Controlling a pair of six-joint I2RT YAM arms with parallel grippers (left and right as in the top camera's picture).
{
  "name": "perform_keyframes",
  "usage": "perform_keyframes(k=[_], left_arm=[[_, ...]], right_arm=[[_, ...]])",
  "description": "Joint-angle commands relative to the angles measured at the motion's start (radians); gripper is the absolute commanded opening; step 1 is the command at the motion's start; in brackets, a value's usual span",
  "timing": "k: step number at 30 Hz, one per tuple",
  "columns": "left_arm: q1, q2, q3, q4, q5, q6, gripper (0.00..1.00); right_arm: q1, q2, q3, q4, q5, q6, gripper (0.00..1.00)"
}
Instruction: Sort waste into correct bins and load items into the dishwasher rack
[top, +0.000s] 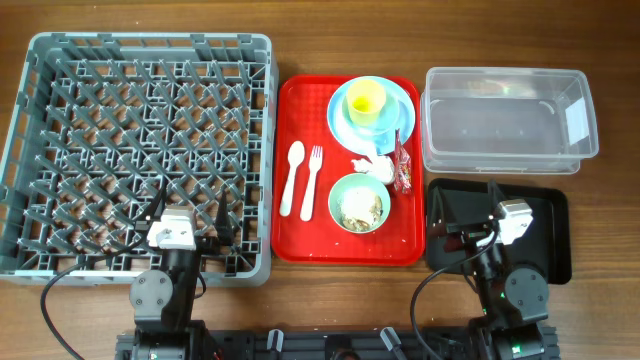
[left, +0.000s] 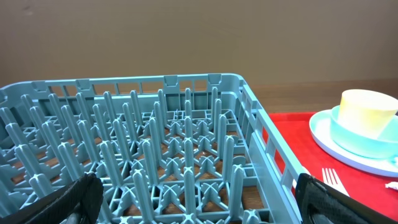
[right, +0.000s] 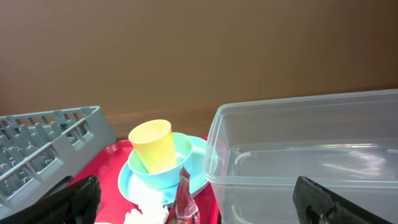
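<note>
The grey dishwasher rack (top: 150, 40) fills the left and holds nothing. On the red serving tray (top: 300, 240) lie a white spoon (top: 293, 178) and fork (top: 312, 180), and a mint-green bowl (top: 359, 203) with pale crumbs. A yellow cup (top: 365, 98) stands in a pale bowl on the blue plate (top: 402, 100). A white napkin (top: 375, 165) and a red-and-white wrapper (top: 403, 165) lie beside the plate. The clear tub (top: 500, 72) and black tray (top: 550, 230) are at the right. My left gripper (top: 185, 205) is open over the rack's near edge. My right gripper (top: 468, 205) is open over the black tray.
The left wrist view shows the rack's pegs (left: 186, 155), the cup (left: 367, 112) and the fork tines (left: 333, 180). The right wrist view shows the tub wall (right: 298, 155), the cup (right: 152, 146), the wrapper (right: 185, 199) and the rack corner (right: 50, 143).
</note>
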Motion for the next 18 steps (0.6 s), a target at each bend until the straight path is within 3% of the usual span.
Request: perform_keyframes(k=[1, 18], left_arm=[[-0.005, -0.008, -0.008, -0.001, -0.01, 0.015, 1.0], [-0.005, -0.008, -0.008, 0.021, -0.019, 0.02, 1.0]], right_arm=[[-0.005, -0.002, -0.001, 0.006, -0.012, -0.002, 1.0], [-0.005, -0.002, -0.001, 0.006, -0.012, -0.002, 1.0]])
